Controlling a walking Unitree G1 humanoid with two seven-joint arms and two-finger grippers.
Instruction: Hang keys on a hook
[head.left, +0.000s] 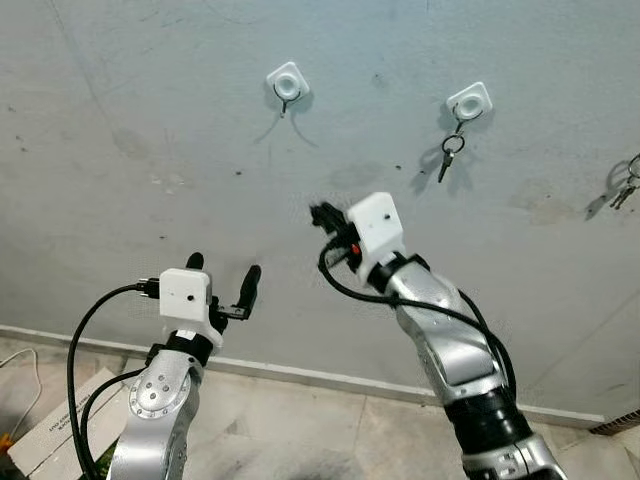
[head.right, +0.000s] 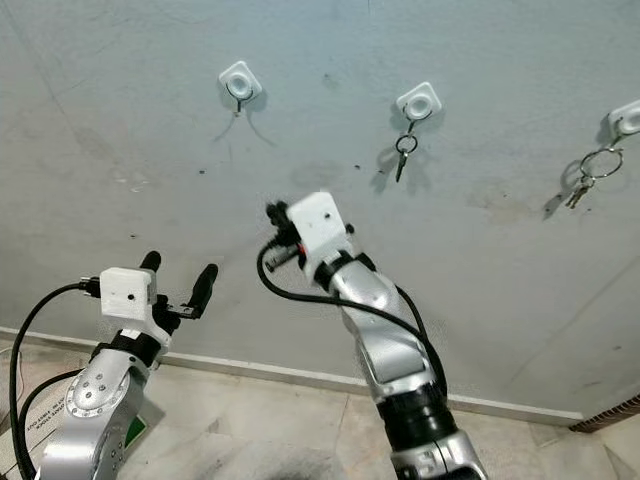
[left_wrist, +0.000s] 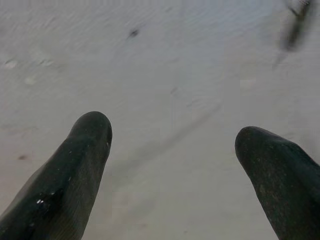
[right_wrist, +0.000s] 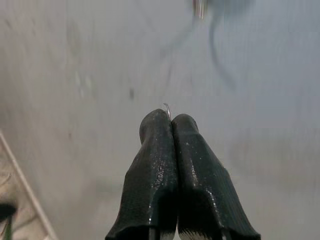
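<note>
Against a grey wall (head.left: 120, 120), the left pincer (head.left: 222, 278) stands raised with fingers spread wide, gripping nothing. Above it sits an empty hook (head.left: 287, 84). The right pincer (right_wrist: 167, 118) points up toward the wall, fingers pressed together on a thin sliver of wire. Farther right, keys (head.left: 449, 155) hang from a second hook (head.left: 469, 102), and another bunch (head.right: 583, 178) from a third.

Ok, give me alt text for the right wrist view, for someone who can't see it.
The right gripper has its two black fingers pressed together, pinching a thin metal ring whose sliver pokes out at the tips. Ahead is a grey wall, with a blurred hook at the frame's edge.
</note>
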